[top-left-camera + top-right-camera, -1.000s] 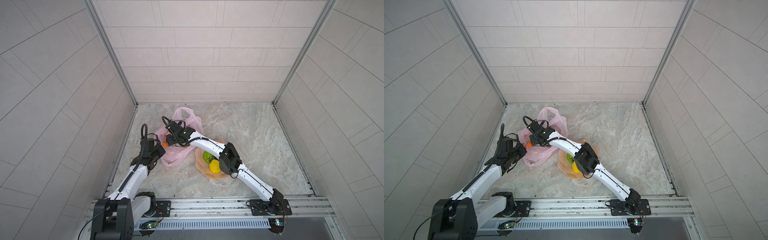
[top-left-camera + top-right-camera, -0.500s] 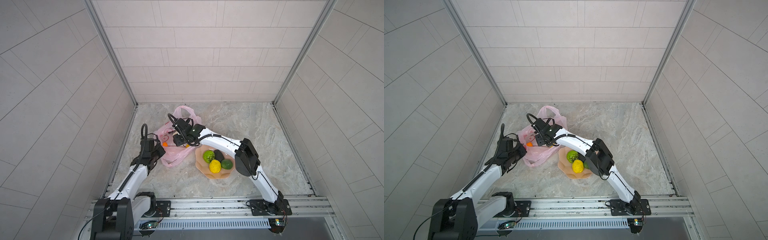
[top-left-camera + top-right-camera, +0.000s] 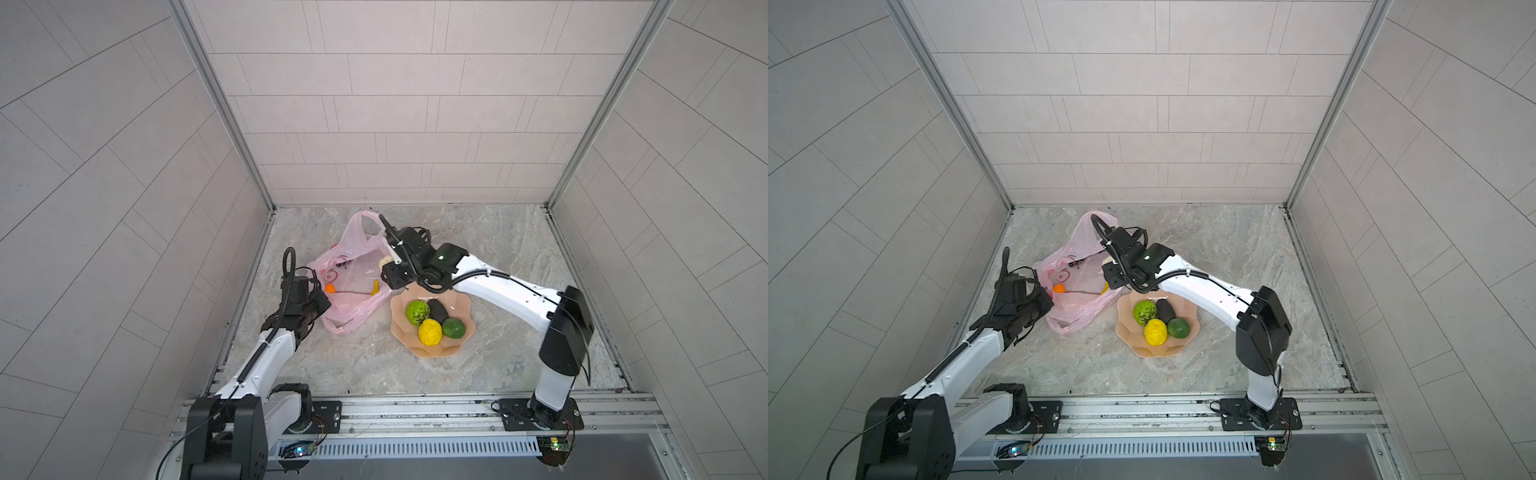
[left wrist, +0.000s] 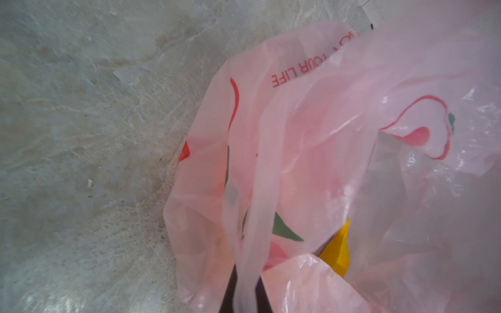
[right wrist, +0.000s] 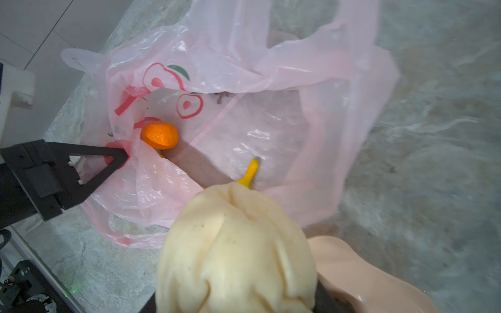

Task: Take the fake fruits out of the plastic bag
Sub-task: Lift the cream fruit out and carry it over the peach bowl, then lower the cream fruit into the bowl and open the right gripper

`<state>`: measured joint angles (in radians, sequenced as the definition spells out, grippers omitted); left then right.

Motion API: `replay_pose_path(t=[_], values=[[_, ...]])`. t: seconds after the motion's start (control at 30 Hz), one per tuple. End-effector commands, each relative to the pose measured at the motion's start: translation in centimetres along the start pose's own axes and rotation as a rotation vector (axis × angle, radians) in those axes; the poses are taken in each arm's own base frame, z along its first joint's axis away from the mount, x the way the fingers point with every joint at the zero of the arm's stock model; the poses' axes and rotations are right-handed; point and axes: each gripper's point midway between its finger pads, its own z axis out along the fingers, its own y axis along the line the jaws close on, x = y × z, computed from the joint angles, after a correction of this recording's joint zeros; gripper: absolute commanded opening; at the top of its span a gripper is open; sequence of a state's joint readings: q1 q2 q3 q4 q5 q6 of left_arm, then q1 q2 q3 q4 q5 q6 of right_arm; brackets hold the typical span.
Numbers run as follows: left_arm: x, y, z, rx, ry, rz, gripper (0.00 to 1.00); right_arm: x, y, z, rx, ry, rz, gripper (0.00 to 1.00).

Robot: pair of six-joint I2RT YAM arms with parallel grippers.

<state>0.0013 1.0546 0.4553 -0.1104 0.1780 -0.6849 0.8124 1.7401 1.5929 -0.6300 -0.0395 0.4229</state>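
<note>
The pink plastic bag (image 3: pixel 353 257) (image 3: pixel 1077 266) lies open at the left of the floor. My left gripper (image 3: pixel 323 296) (image 4: pixel 245 292) is shut on a strip of its edge and holds it up; its fingertip (image 5: pixel 119 158) pinches the film. Inside the bag lie an orange fruit (image 5: pixel 160 135) (image 3: pixel 330 288) and a yellow banana (image 5: pixel 250 172) (image 3: pixel 375 287). My right gripper (image 3: pixel 388 268) (image 5: pixel 235 298) is shut on the cream knobbly fruit (image 5: pixel 235 254) (image 3: pixel 385 262), which hangs over the bag's right edge. The fruit hides most of that gripper's fingers.
A peach scalloped dish (image 3: pixel 463 309) (image 3: pixel 1192 316) sits right of the bag, with its rim (image 5: pixel 360 273) just beside the held fruit. It holds a bumpy green ball (image 3: pixel 417 312), a dark fruit (image 3: pixel 437 309), a bumpy yellow fruit (image 3: pixel 430 332) and a smooth green ball (image 3: pixel 453 328). Tiled walls enclose the floor.
My right gripper has drawn back to the right out of the bag with the cream fruit, and its elbow has swung right, uncovering the dish. The left arm has stayed put.
</note>
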Motion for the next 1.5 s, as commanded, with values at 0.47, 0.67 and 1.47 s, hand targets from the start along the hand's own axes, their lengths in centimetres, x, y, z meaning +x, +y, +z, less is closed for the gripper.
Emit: replay_pose_path(t=[0.47, 0.67, 1.47], values=[[0.4, 0.7, 0.6, -0.035, 0.015, 0.01, 0.0, 8.7, -12.7, -3.5, 0.242, 0.199, -0.023, 0.53], [0.6, 0.7, 0.7, -0.032, 0.022, 0.009, 0.0, 10.8, -13.2, -1.8, 0.248, 0.269, -0.054, 0.53], [0.4, 0.8, 0.5, -0.039, 0.014, 0.014, 0.0, 13.3, -14.7, 2.4, 0.321, 0.35, -0.075, 0.58]])
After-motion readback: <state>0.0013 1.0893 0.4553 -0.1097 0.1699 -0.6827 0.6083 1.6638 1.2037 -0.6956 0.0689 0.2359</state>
